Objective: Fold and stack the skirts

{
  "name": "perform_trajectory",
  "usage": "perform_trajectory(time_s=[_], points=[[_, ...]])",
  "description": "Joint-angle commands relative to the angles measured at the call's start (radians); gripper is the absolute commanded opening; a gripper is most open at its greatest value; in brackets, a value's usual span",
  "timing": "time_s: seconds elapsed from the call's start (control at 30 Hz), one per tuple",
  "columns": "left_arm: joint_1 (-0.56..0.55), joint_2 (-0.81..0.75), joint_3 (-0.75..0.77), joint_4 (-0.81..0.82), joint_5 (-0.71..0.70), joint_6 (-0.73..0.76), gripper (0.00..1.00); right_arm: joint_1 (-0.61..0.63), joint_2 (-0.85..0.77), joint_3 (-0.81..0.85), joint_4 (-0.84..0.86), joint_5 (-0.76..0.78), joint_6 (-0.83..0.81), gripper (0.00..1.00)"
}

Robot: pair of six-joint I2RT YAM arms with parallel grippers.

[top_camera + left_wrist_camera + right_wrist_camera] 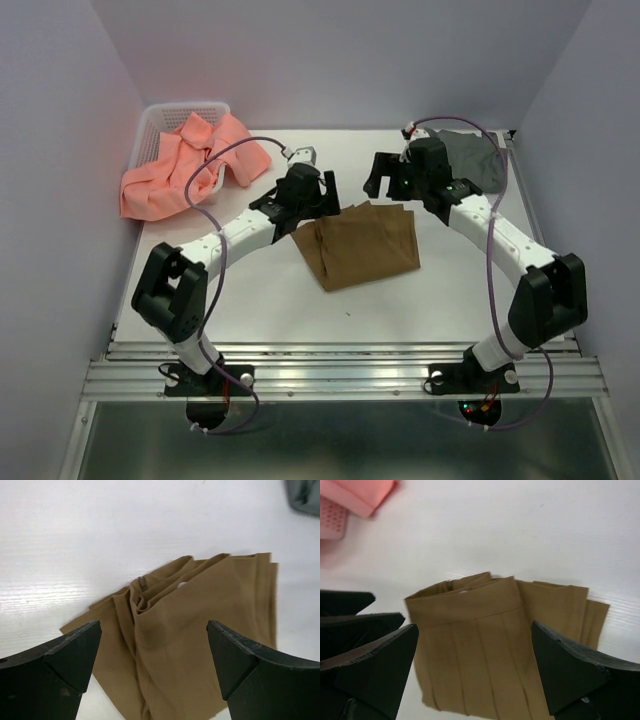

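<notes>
Top: tan skirt [358,245] lies folded mid-table [250,300]. Pink skirt [190,165] is unfolded, draped over the basket [170,112] far left. Grey skirt [475,155] is folded far right. Nothing stacked.
L wrist: left gripper [152,630] wide, empty, over the tan fold.
R wrist: right gripper [475,630] wide, empty, same skirt.
Approx. a third done, I'd judge.

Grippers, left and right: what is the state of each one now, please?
Left gripper: jaws open, holding nothing.
Right gripper: jaws open, holding nothing.

White lattice basket [160,116] — at the white table's [455,292] far-left corner.
</notes>
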Motion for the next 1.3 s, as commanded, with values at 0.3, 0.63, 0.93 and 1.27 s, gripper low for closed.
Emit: perform_trajectory(time_s=[0.3,0.63,0.93,1.27], points=[[0.015,0.047,-0.042,0.222,0.334,-0.029,0.99,-0.018,0.101,-0.126,0.231,-0.353,0.275,1.00],[0.107,0.170,-0.098,0.309,0.423,-0.032,0.99,-0.086,0.302,-0.131,0.277,-0.351,0.310,1.00],[0.108,0.180,-0.061,0.309,0.469,-0.002,0.99,-0.086,0.259,-0.146,0.280,-0.391,0.249,1.00],[0.099,-0.165,-0.093,0.211,0.308,0.017,0.99,-0.086,-0.126,-0.184,0.089,-0.162,0.076,1.00]])
